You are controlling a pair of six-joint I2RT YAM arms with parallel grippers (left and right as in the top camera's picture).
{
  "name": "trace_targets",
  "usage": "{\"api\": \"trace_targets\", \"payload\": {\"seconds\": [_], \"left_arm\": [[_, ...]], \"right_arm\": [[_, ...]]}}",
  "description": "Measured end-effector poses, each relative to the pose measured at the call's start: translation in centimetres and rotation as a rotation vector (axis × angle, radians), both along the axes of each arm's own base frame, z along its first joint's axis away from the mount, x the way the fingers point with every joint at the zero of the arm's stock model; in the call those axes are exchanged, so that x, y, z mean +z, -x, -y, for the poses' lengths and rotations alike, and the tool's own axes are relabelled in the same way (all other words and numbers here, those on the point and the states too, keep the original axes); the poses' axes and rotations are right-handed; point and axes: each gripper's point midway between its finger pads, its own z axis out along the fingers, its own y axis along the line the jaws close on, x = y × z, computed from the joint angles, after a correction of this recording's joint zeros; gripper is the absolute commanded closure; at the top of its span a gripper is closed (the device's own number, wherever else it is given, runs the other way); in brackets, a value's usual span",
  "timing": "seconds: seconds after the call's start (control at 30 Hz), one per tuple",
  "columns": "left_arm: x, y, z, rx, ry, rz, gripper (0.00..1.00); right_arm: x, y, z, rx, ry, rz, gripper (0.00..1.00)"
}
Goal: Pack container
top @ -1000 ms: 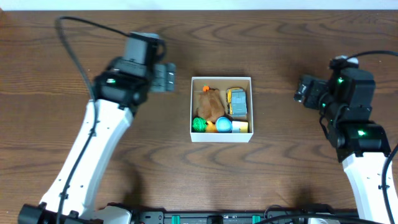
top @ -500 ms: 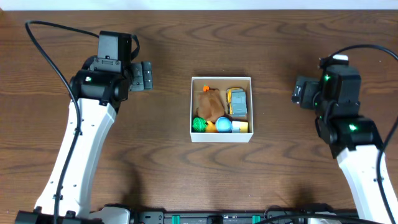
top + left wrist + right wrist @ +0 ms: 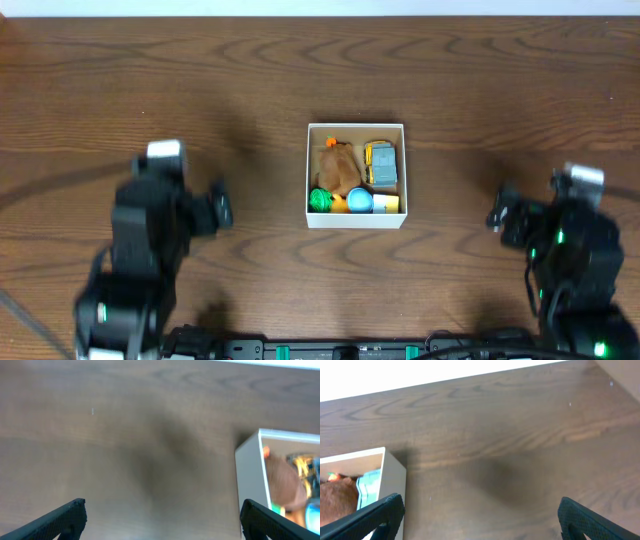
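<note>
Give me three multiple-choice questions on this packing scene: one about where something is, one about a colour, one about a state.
1. Where does the container sit on the table?
A) mid-table
B) at the left edge
C) in the far right corner

2. In the overhead view, what colour is the corner toy at the container's lower left?
A) red
B) green
C) purple

3. How is the left tool?
A) shut on a toy
B) open and empty
C) shut on the container's wall

Answers:
1 A, bare wood lies on every side of it.
2 B, it shows bright green beside the brown plush.
3 B, its fingers stand wide apart with only table between them.
</note>
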Motion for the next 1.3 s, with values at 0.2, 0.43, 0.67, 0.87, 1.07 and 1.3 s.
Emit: {"api": "trace_targets", "payload": {"seconds": [0.2, 0.43, 0.67, 0.87, 1.07, 1.3], "left_arm": [[-1.9, 5.2, -0.7, 0.051, 0.106, 0.130, 0.02], [-3.2, 6.4, -0.9, 0.070, 0.147, 0.179, 0.02], [-3.2, 6.4, -0.9, 0.076, 0.157, 0.179, 0.02], [-3.2, 6.4, -0.9, 0.076, 0.157, 0.179, 0.02], [-3.2, 6.4, -0.9, 0.076, 0.157, 0.180, 0.02], [-3.2, 6.4, -0.9, 0.076, 0.157, 0.179, 0.02]], "right_arm": [[-3.8, 3.7, 0.3, -0.061, -0.101, 0.029, 0.01], [-5.3, 4.4, 0.5, -0.094, -0.138, 0.031, 0.01], [-5.5, 4.5, 0.5, -0.102, -0.150, 0.024, 0.01], [-5.9, 4.8, 0.5, -0.105, -0.150, 0.003, 0.01], [-6.5, 5.2, 0.5, -0.108, -0.146, -0.028, 0.01], [-7.2, 5.6, 0.6, -0.111, -0.141, -0.059, 0.01]]}}
